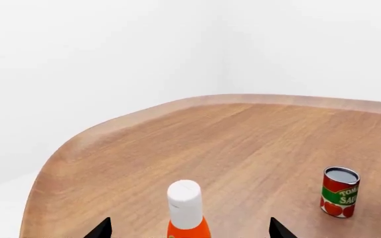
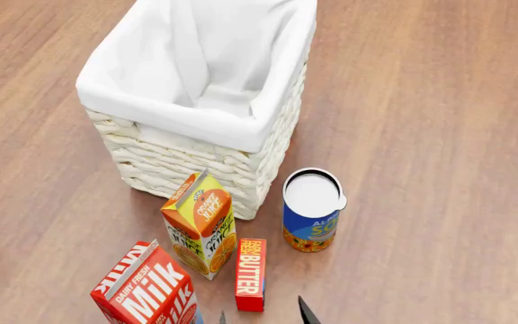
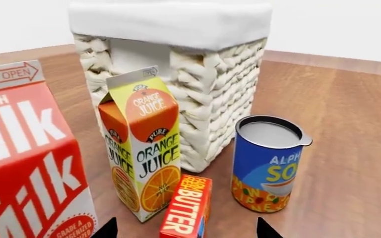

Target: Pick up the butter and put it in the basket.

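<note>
Right wrist view: right gripper [image 3: 185, 229] spread, seemingly hovering near butter [image 3: 188, 207]; basket [image 3: 207, 94] beyond.

the slim red butter box [image 3: 186, 207] reads "butter" in white. the red-and-white milk carton [image 3: 28, 163] shows "open", "dairy fresh milk". the orange-yellow juice carton [image 3: 143, 144] says "pure orange juice". the blue soup can [image 3: 267, 166] shows "alph… so…". the small red can [image 1: 339, 192] reads "toma… sau…".

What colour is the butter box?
Red with white lettering; the butter box shows best in the right wrist view.
</note>
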`<state>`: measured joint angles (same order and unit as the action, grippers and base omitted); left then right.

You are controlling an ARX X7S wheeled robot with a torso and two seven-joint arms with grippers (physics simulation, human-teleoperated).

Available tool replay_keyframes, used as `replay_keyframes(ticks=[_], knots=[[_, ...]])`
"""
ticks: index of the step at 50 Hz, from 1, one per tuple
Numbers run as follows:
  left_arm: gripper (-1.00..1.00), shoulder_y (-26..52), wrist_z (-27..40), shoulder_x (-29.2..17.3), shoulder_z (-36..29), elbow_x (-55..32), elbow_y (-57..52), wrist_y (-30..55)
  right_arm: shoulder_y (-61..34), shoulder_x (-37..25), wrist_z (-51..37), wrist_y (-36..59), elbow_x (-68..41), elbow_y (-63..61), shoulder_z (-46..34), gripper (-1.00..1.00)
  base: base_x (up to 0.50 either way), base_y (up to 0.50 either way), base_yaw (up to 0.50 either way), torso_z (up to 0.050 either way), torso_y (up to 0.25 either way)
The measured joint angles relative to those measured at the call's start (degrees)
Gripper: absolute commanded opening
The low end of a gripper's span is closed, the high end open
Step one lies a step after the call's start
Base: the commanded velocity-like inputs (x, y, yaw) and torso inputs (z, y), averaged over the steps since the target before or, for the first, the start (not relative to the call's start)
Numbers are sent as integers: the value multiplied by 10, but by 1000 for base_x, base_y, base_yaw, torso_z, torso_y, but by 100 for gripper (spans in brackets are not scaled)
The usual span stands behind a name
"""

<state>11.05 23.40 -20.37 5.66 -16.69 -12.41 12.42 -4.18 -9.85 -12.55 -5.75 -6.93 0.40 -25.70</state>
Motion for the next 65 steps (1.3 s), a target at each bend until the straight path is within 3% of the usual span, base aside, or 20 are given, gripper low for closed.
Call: replay_keyframes(ticks=[42,65], knots=[[100,-9,5,-7,-1,-11,-18,5,-58,13,12,-49,-42,98,-10,100,0,0,0,0,0],[100,-18,9,-8,-5,-14,-30,7,-95,-3,3,66,-76,71,-13,100,0,0,0,0,0]])
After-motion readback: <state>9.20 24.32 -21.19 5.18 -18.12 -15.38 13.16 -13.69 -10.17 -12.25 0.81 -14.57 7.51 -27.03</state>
